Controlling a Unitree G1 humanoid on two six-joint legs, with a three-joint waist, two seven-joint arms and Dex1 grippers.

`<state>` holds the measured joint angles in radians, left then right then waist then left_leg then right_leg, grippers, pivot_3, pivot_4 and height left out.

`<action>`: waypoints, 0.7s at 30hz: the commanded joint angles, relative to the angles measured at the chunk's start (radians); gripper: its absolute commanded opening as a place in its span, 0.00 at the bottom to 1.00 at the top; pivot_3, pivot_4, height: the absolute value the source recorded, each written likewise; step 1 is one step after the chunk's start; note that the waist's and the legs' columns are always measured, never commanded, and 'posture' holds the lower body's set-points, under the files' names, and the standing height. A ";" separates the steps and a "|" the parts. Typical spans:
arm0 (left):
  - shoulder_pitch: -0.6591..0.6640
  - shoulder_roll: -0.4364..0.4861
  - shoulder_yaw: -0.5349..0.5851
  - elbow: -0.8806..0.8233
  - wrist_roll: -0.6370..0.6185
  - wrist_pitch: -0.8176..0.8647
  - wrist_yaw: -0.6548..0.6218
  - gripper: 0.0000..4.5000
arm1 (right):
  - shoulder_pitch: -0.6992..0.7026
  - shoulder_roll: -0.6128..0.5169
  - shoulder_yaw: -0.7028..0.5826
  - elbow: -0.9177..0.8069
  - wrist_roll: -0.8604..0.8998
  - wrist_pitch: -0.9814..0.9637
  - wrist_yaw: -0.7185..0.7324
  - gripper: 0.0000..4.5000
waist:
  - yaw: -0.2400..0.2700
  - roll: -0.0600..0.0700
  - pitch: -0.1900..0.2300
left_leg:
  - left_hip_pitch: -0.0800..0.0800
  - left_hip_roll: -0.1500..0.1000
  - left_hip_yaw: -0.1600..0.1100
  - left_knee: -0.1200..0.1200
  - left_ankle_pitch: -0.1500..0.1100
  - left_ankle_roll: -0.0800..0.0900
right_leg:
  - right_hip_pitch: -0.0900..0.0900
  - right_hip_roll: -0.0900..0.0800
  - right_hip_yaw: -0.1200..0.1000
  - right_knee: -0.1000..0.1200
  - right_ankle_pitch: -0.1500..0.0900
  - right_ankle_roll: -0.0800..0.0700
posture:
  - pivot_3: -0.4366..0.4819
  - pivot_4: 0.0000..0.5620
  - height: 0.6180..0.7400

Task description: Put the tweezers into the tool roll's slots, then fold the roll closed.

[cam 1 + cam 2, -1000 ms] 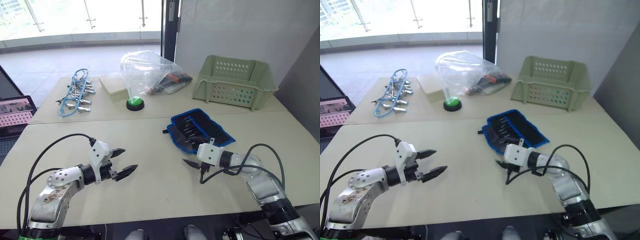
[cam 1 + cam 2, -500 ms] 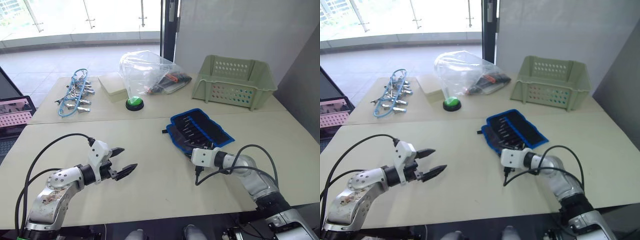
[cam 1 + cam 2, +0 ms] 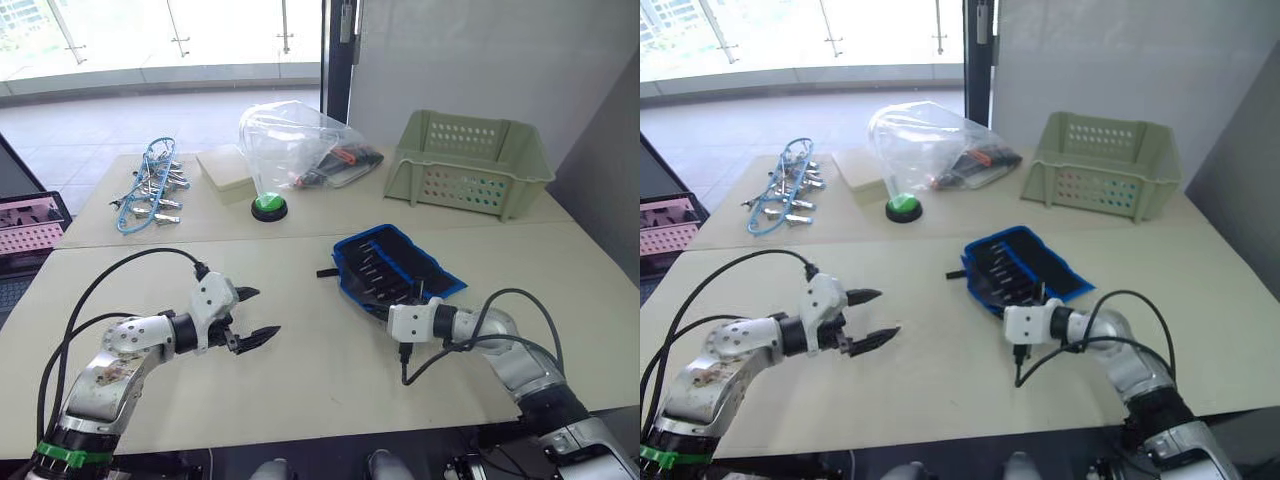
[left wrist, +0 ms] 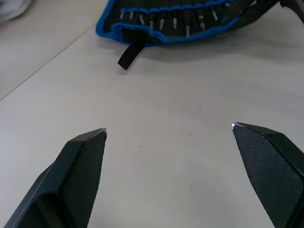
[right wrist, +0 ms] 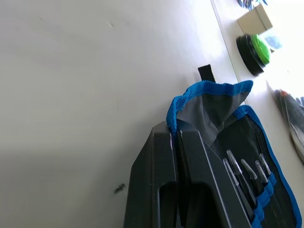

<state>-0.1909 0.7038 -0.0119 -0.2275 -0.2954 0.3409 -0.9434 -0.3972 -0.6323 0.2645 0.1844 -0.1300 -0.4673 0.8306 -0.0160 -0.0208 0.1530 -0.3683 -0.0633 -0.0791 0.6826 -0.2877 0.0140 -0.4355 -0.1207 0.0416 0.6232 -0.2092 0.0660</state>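
Observation:
The tool roll lies open on the table's right half, black with blue edging, its strap sticking out to the left. Several tweezers sit in the slots, and only their tips show. My right gripper is shut on the blue edging of the roll's near flap, which is lifted and curled. My left gripper hovers open over bare table left of the roll, its fingers spread wide with nothing between them.
At the back stand a green button, a clear plastic bag, a beige box and a pale green basket. Silver clamps on blue cord lie at the back left. A laptop sits at the left edge.
My right gripper went from open to shut on the roll's near edge, and the roll shifted and turned slightly left. My left gripper moved a little to the right, still open.

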 commanded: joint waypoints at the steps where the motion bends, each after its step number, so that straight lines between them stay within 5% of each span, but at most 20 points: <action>1: -0.082 0.010 -0.079 0.066 0.082 -0.127 -0.057 1.00 | 0.036 -0.015 -0.013 -0.084 0.127 -0.033 0.078 0.01 | 0.000 0.000 0.000 | 0.000 0.000 0.000 0.000 0.000 0.000 | 0.000 0.000 0.000 0.000 0.000 0.000 | 0.48 0.27 1.00; 13: -0.502 -0.087 -0.334 0.540 0.383 -0.606 -0.136 1.00 | 0.197 -0.087 -0.027 -0.226 0.186 -0.001 0.170 0.01 | 0.008 -0.001 0.001 | -0.001 0.000 0.002 0.000 0.000 0.000 | 0.000 0.001 0.000 0.000 0.000 0.000 | 0.48 0.27 1.00; 21: -0.662 -0.202 -0.387 0.787 0.425 -0.786 -0.175 1.00 | 0.237 -0.093 -0.047 -0.261 0.154 0.031 0.126 0.01 | 0.001 -0.002 0.001 | -0.001 0.000 0.007 0.001 0.000 0.001 | 0.001 0.002 -0.001 0.002 0.000 0.000 | 0.48 0.27 1.00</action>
<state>-0.8292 0.5019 -0.4015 0.5419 0.1198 -0.4062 -1.1119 -0.1636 -0.7189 0.2475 -0.0365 0.0212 -0.4461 0.9744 -0.0151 -0.0223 0.1539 -0.3696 -0.0630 -0.0721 0.6837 -0.2881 0.0152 -0.4347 -0.1189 0.0411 0.6254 -0.2093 0.0663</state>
